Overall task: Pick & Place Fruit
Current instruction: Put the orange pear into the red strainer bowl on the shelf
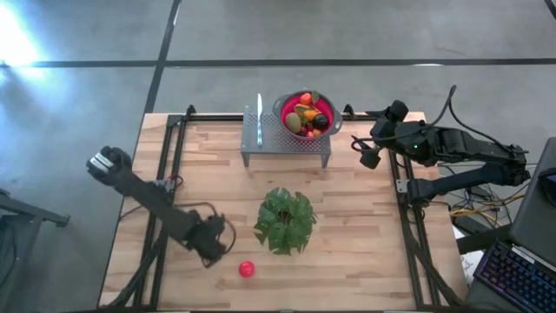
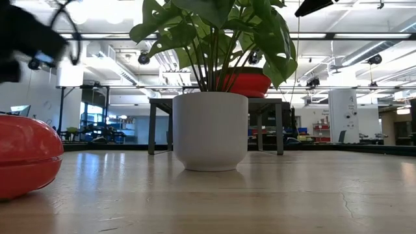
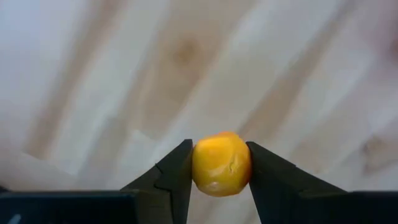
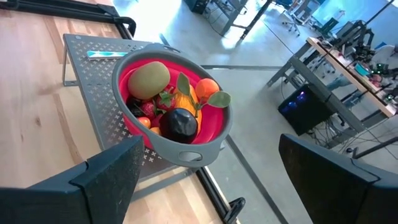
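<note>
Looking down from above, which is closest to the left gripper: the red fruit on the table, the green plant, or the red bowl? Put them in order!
From the left gripper, which holds an orange fruit:
1. Red fruit, lying just beside it on the table's front.
2. Green plant, mid-table.
3. Red bowl, on the metal rack at the far edge.

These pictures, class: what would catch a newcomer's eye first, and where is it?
The red bowl, heaped with fruit, sits on a metal rack at the table's far edge, with the open right pincer beside it. A leafy plant stands mid-table. At the near left, the left pincer grips an orange fruit, a red fruit lying close by.
</note>
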